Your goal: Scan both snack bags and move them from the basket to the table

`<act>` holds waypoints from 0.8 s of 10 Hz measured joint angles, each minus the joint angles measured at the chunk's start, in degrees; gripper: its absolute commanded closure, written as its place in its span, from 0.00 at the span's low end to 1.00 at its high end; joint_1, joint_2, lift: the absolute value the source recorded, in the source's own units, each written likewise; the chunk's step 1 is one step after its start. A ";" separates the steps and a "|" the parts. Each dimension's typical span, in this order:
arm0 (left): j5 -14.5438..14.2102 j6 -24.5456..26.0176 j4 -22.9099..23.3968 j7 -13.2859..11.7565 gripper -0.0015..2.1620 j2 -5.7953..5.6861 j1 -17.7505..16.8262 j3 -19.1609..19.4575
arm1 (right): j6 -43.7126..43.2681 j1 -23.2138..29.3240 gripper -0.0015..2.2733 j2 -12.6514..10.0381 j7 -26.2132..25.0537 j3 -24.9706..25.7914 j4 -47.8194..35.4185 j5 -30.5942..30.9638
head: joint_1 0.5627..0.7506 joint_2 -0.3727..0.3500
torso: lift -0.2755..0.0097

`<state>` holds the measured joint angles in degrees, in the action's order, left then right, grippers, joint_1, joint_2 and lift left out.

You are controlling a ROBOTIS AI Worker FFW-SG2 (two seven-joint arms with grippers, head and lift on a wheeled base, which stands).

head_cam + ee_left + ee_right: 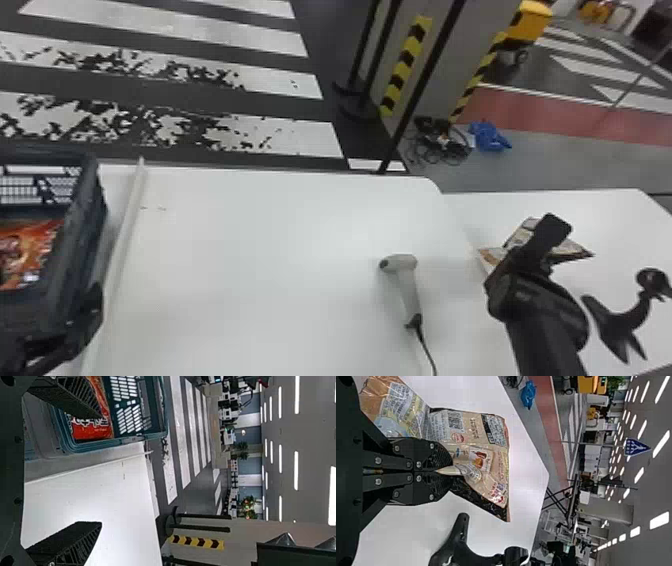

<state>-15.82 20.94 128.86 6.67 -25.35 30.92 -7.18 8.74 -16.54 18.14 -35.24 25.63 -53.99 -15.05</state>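
Observation:
At the head view's right, my right gripper is over a snack bag on the white table. The right wrist view has the right gripper shut on a pinched fold of that snack bag, whose printed side faces the camera. At the lower left of the head view is my left gripper, beside the basket. The left gripper stands open in the left wrist view, one finger over the basket. Another snack bag, red-orange, lies inside the basket.
A grey handheld scanner with a cable lies on the middle table. A black stand is right of my right arm. A raised white strip runs beside the basket. Black posts rise beyond the table's far edge.

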 measured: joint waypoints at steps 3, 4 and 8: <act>0.19 -0.06 0.00 0.01 0.01 0.41 -0.16 -0.38 | -0.43 1.35 0.01 0.06 0.18 -1.22 -1.25 0.07 | 0.70 0.03 | 0.62; 0.25 -0.06 0.06 0.01 0.01 0.46 -0.26 -0.41 | -0.85 2.09 0.02 0.01 0.06 -1.73 -2.40 -0.04 | 0.70 0.03 | 0.62; 0.28 -0.06 0.05 0.24 0.01 0.57 -0.65 -0.42 | 0.16 11.54 0.02 -2.84 -2.22 -4.82 -18.75 0.09 | 0.70 0.03 | 0.62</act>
<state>-15.54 20.88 128.91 6.90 -24.78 30.27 -7.60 8.89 -5.00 15.29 -37.46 20.81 -72.75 -14.95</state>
